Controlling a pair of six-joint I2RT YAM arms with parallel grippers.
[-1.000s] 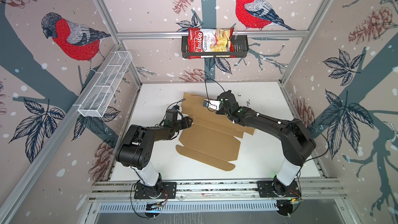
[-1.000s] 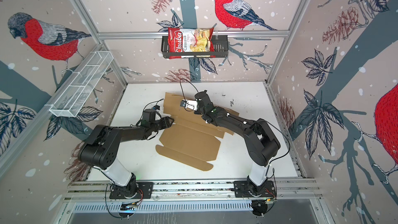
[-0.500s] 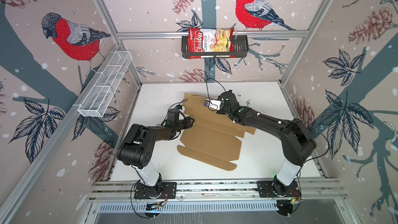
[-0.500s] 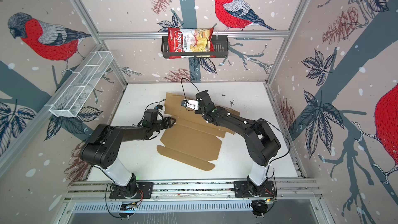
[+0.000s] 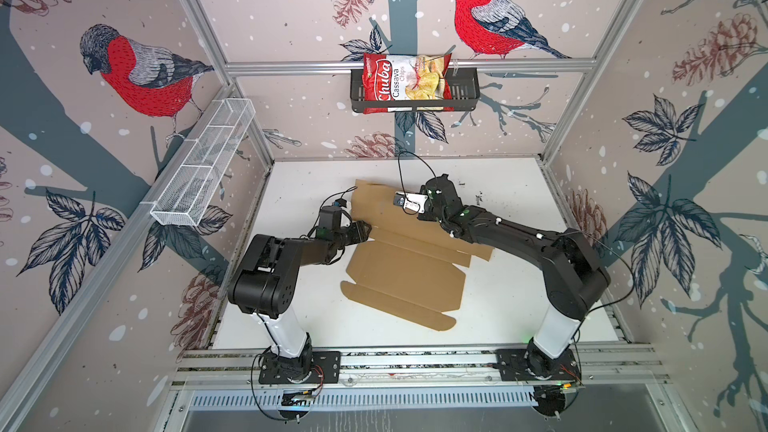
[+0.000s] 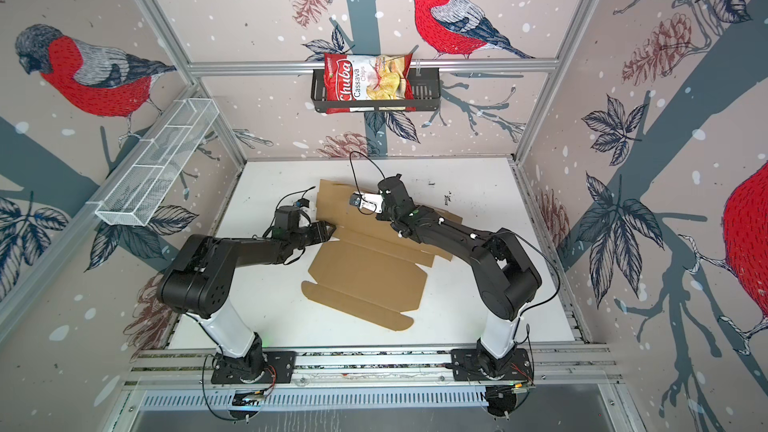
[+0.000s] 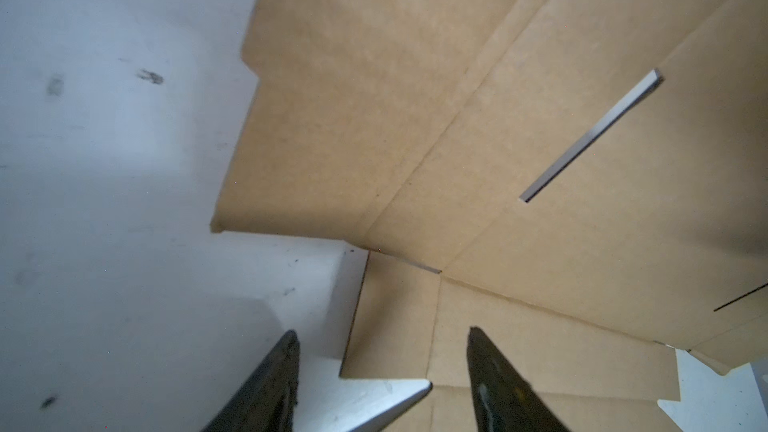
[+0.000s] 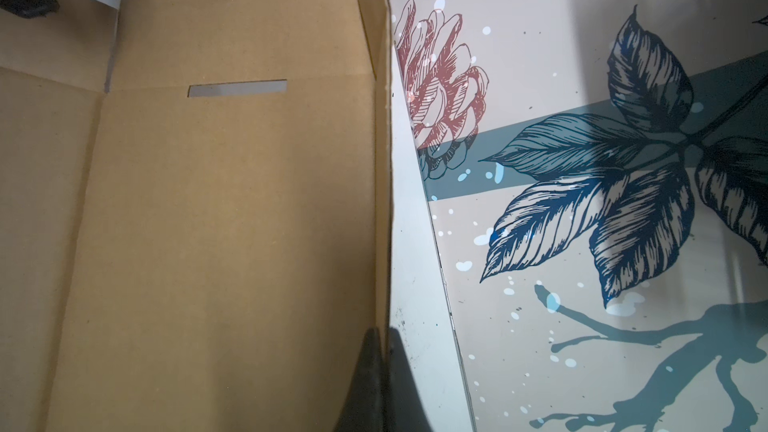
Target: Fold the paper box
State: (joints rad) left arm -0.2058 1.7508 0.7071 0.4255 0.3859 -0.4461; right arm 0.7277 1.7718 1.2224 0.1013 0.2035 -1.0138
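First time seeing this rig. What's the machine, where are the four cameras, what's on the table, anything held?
Two black robot arms are bolted to a rail at the front of a white table, inside a cell with bird wallpaper. Two pictures come from one overhead camera pair, so they look nearly alike. The other two come from a camera on each arm's wrist, looking along its tool. On the table lies the paper box, a brown cardboard sheet, mostly flat. The right tool is shut on an upturned edge of it. The left tool is open over a corner flap, gripping nothing. A chips bag sits in a black basket on the back wall; a white wire basket hangs on a side wall.
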